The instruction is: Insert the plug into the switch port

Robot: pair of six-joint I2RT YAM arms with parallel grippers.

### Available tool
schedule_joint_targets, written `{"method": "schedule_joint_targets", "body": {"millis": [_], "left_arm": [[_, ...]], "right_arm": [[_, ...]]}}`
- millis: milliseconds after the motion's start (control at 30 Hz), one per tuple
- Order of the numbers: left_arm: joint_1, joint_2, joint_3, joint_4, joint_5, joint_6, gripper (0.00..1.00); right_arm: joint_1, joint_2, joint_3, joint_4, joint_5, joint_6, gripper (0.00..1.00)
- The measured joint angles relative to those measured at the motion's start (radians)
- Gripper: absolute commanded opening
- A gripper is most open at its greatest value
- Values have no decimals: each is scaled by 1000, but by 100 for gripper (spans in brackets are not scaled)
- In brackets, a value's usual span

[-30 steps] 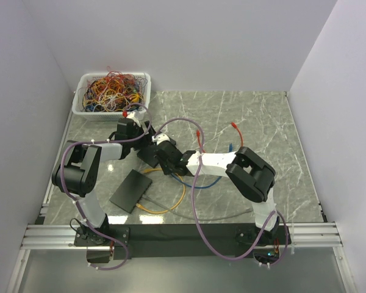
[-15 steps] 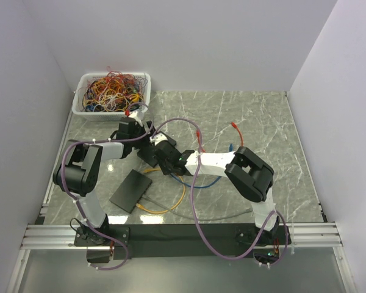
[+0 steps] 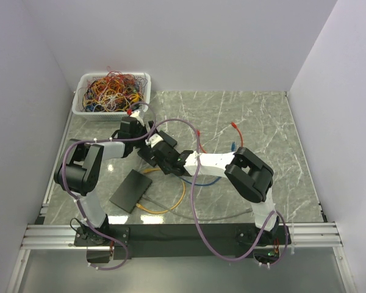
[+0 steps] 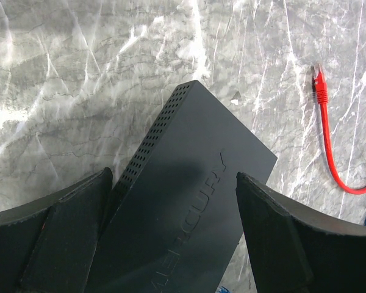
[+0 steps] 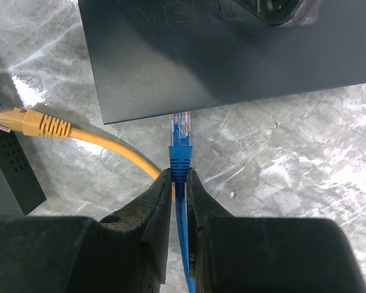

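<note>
Fingers (image 5: 155, 207) of the right gripper (image 5: 179, 183) were seen closed on the blue plug (image 5: 180, 129), pinched at its ribbed boot. The blue cable (image 5: 183, 256) was run straight down between them toward 6 o'clock. The plug was pointed toward 12 o'clock, and its clear tip was placed right at the near edge of the switch (image 5: 232, 55), a flat black box filling the top of the right wrist view. Whether the tip had entered a port could not be told, since the port face was hidden below that edge.

A yellow cable (image 5: 97, 141) was laid on the marble table (image 5: 305, 159) at 9 o'clock from the plug. Its own connector was pointed away toward the view's left edge, beside a second black box (image 5: 9, 171).

In the left wrist view the switch was straddled by the left gripper (image 4: 174, 207). Its two dark fingers were spread wide and set against opposite sides of the box, at 8 and 4 o'clock, so that the box appeared to be held between them. A red cable (image 4: 324, 140) was laid on the marble at 2 o'clock, apart from the switch.

From above, both grippers were brought together over the switch, left of the table's middle. The second box was found at 7 o'clock from it, and a white bin (image 3: 147, 85) of tangled cables was set in the corner at 11 o'clock.
</note>
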Motion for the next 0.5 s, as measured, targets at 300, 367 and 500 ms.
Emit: {"method": "schedule_joint_targets", "body": {"millis": [300,367,500], "left_arm": [[0,9,5,14,-5,0,89],[0,11,5,19,-6,0,89],[4,17,2,39,-11,-2,89]], "right_arm": [[-16,1,-23,53,-5,-39,0],[-19,5,-24,61,-7,-41,0],[-24,16,-37,100,-9,-47,0]]}}
